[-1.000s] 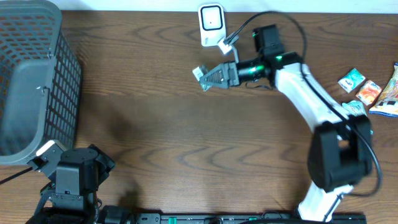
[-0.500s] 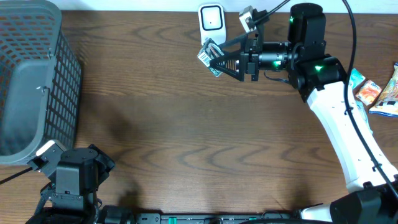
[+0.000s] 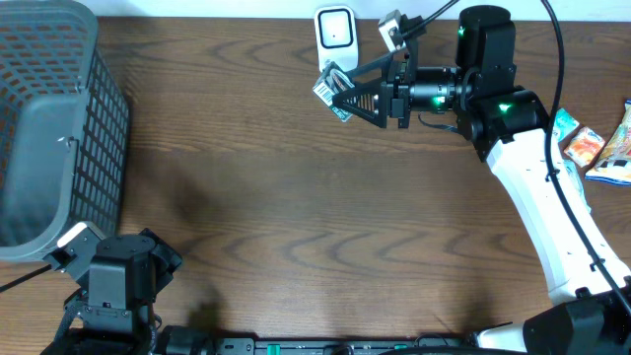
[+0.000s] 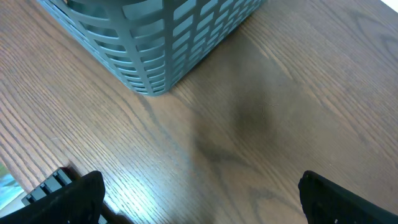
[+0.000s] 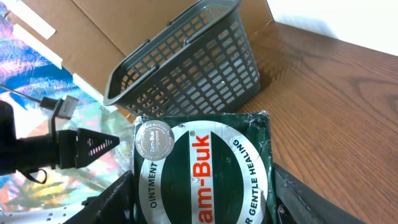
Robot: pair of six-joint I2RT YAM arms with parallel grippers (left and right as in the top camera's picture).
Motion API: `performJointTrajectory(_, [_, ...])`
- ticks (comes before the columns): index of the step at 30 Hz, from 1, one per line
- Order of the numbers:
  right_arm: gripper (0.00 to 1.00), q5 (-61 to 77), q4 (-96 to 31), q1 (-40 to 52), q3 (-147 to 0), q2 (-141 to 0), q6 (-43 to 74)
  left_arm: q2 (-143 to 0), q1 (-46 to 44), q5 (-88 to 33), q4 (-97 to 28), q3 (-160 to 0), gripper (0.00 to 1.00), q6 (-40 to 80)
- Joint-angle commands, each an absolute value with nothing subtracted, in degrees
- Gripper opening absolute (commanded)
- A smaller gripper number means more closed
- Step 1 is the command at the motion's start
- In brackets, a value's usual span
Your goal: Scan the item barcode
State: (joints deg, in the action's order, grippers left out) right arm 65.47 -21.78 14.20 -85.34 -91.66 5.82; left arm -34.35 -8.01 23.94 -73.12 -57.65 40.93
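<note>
A dark green Zam-Buk ointment pack hangs above the brown wood-grain surface, clamped between the two fingers of the right pincer, whose jaws are closed partway against the pack's sides. Seen from overhead, the pack sits just below and beside the white scanner at the far edge of the surface, and a white label with dark bars shows on its upper face. The right wrist camera looks straight onto the other face, where "Zam-Buk" runs in red letters across a white oval, ringed by the words "OINTMENT" and "GENTLE HEALING"; a round silver seal in the upper left corner repeats the brand name, with smaller print beneath it too fine to read. The pack's lower part is cut off by the frame there. Beyond the pack in that view stands the grey slatted basket, with brown cardboard behind it. Overhead, the basket occupies the far left of the surface, well apart from the pack. The left arm is folded near the front left corner, and its wrist camera shows the left pincer spread wide with nothing between its black fingers, a corner of the basket ahead of it. Several small snack packets lie at the right edge, their printing unreadable.
</note>
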Motion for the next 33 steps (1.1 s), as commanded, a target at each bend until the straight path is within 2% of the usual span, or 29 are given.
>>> performJointTrajectory(1, [0.56,65.14,-22.04,13.91,-85.49,-91.61,5.04,-34.28,-7.84,24.91,-73.28,-57.65,0.98,41.69])
performJointTrajectory(5, [0.55,62.94,-26.81,14.00,-85.43,-91.66,1.30,-34.28,-7.84,24.91,-73.28,-57.65,0.98,41.67])
performJointTrajectory(9, [0.55,50.22,-39.90,15.64,-84.09,-92.90,-6.61,-34.28,-7.84,24.91,-73.28,-57.65,0.98,41.69])
performJointTrajectory(11, [0.55,45.60,-42.13,16.78,-82.52,-94.11,-6.79,-34.28,-7.84,24.91,-73.28,-57.65,0.98,41.69])
performJointTrajectory(19, [0.55,32.60,-37.30,20.34,-70.52,-102.00,-5.61,-34.28,-7.84,24.91,-73.28,-57.65,0.98,41.69])
performJointTrajectory(24, [0.54,27.83,-33.28,20.69,-68.93,-106.61,-2.26,-34.28,-7.84,24.91,-73.28,-57.65,0.98,41.67])
performJointTrajectory(25, [0.56,26.17,-32.97,20.67,-68.93,-107.00,-1.80,-34.28,-7.84,24.91,-73.28,-57.65,0.98,41.69])
performJointTrajectory(28, [0.76,19.42,-32.75,20.67,-69.21,-107.04,1.89,-34.28,-7.84,24.91,-73.28,-57.65,0.98,41.67])
performJointTrajectory(30, [0.80,19.44,-32.97,20.67,-69.82,-106.59,3.75,-34.28,-7.84,24.91,-73.28,-57.65,0.98,41.67])
performJointTrajectory(33, [0.80,19.44,-34.00,20.67,-71.33,-105.41,6.04,-34.28,-7.84,24.91,-73.28,-57.65,0.98,41.67])
